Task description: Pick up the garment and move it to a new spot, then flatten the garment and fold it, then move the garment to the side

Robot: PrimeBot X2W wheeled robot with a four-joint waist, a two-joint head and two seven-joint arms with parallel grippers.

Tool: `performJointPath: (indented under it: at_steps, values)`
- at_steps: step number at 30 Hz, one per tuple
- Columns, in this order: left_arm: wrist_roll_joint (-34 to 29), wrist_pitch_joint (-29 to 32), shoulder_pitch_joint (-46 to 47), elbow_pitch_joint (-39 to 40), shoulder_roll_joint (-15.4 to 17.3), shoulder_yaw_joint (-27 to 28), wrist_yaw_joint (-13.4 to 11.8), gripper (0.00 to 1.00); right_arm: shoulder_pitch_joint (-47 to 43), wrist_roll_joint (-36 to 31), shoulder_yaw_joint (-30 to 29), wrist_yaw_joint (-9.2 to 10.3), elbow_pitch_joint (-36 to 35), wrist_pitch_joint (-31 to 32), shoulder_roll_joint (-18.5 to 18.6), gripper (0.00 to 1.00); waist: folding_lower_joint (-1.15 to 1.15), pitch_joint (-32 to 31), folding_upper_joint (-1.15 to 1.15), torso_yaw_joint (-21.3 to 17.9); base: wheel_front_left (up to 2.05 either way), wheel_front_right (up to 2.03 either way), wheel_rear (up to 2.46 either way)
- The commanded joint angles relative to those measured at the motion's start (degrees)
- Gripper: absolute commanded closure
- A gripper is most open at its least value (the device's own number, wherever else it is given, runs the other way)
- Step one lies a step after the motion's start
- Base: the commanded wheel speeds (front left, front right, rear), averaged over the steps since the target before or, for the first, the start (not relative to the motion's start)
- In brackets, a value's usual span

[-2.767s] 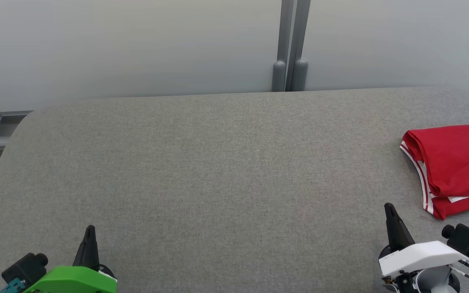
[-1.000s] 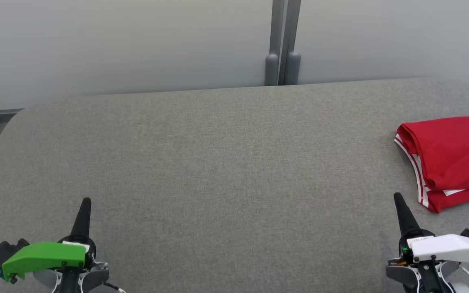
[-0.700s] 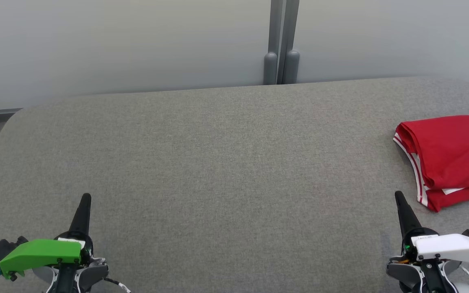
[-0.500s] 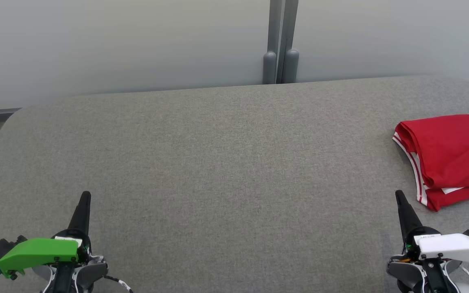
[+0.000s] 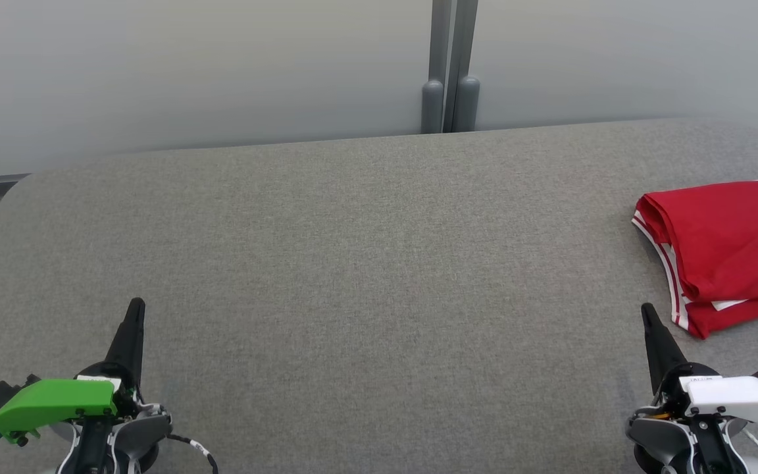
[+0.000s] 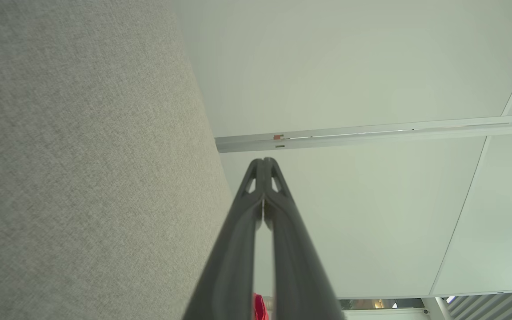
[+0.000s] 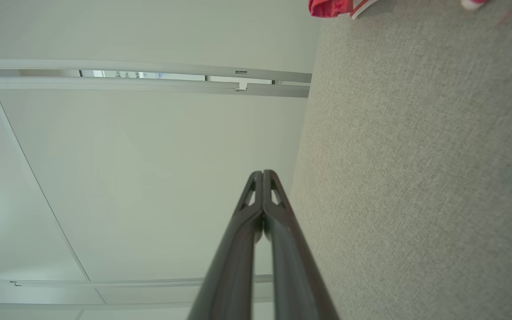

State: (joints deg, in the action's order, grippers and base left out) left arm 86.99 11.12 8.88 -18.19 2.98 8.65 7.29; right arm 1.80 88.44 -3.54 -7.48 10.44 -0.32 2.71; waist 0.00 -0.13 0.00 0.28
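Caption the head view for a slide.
Red garment folded at table's right; left gripper and right gripper shut, empty.

Grey fabric table (image 5: 353,250) — folded red garment (image 5: 724,247) at its right edge.

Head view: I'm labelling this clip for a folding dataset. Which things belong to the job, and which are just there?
Job:
red garment, folded, at the right
grey table under it
left gripper and right gripper, both shut and empty

Just there:
wall panels
grey post behind the table
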Motion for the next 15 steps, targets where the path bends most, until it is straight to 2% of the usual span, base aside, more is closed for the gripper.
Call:
performJointPath:
  at_steps: [1,10,15]
  values:
    - [1.7,0.5,1.1,0.3,0.0,0.3,0.3,1.00,0.7,1.5,-0.2,-0.02,-0.5,0.4,0.3,1.00,0.00,0.0,0.00,0.0,0.00,0.00,0.00]
    - [5.0,1.6,1.7,0.4,-0.1,0.7,0.4,1.00,0.7,4.9,-0.4,-0.02,-0.8,0.9,0.3,1.00,0.00,0.3,0.00,-0.3,0.00,0.00,0.00]
    - [4.8,1.7,1.6,0.4,-0.1,0.7,0.4,1.00,0.7,4.7,-0.4,-0.02,-0.8,0.8,0.3,1.00,0.00,0.3,0.00,-0.3,0.00,0.00,0.00]
